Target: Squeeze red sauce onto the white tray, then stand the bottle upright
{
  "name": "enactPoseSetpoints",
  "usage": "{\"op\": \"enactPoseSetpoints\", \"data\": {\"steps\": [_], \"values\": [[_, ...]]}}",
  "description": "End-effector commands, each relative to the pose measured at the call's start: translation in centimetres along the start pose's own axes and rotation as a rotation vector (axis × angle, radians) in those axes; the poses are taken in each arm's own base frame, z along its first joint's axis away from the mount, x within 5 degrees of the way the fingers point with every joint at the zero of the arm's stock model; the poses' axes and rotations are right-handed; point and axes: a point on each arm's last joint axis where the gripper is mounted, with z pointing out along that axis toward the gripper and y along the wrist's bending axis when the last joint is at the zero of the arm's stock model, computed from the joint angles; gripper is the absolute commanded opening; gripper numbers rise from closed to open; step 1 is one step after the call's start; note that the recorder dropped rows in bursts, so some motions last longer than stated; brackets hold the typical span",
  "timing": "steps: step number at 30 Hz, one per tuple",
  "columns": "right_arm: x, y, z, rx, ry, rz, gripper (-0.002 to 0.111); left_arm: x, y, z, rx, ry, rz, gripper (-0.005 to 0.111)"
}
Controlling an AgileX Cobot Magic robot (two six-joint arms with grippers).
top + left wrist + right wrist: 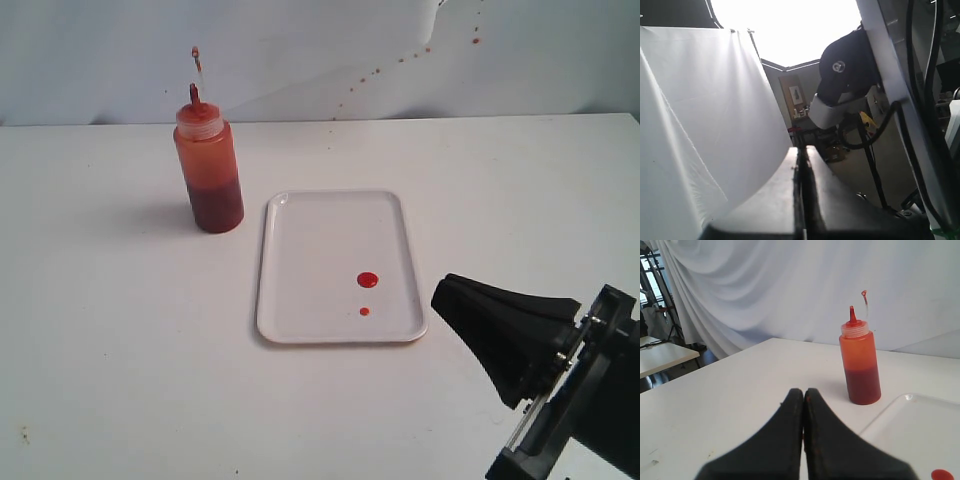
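The bottle (209,170) stands upright on the white table, left of and behind the white tray (300,300); its thin nozzle points up with the tethered tip hanging above. Two round drops of red sauce (367,280) lie on the tray's right half. My right gripper (447,297) hovers at the tray's front right corner, shut and holding nothing. The right wrist view shows the bottle (859,360), a tray corner (912,425) and one sauce drop (942,475) beyond my right gripper (803,391). My left gripper (801,149) is shut and empty, facing away from the table.
Small brownish-red specks (400,60) dot the white backdrop behind the table. The left wrist view faces a white curtain (700,140), a black arm joint (845,70) and cables. A second table (662,355) stands off to one side in the right wrist view.
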Motion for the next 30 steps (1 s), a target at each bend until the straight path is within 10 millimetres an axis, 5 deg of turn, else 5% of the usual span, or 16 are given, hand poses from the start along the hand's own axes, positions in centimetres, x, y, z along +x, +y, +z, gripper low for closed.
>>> {"op": "enactPoseSetpoints", "data": {"steps": [1, 7, 14, 20, 24, 30], "values": [[-0.2, 0.1, 0.0, -0.005, -0.017, -0.003, 0.000, -0.6, 1.0, -0.1, -0.107, -0.082, -0.037, 0.000], [-0.2, 0.1, 0.0, -0.005, -0.017, -0.003, 0.000, 0.1, 2.9, -0.2, -0.236, -0.167, -0.123, 0.000], [-0.2, 0.1, 0.0, -0.005, -0.017, -0.003, 0.000, 4.2, 5.4, 0.1, -0.336, -0.147, -0.231, 0.000], [-0.2, 0.1, 0.0, -0.005, -0.017, -0.003, 0.000, 7.0, 6.9, -0.3, -0.374, -0.313, -0.174, 0.000], [-0.2, 0.1, 0.0, -0.005, -0.017, -0.003, 0.000, 9.2, 8.4, -1.1, -0.530, -0.310, -0.056, 0.000], [-0.2, 0.1, 0.0, -0.005, -0.017, -0.003, 0.000, 12.9, 11.1, -3.1, -0.899, -0.134, -0.153, 0.000]]}}
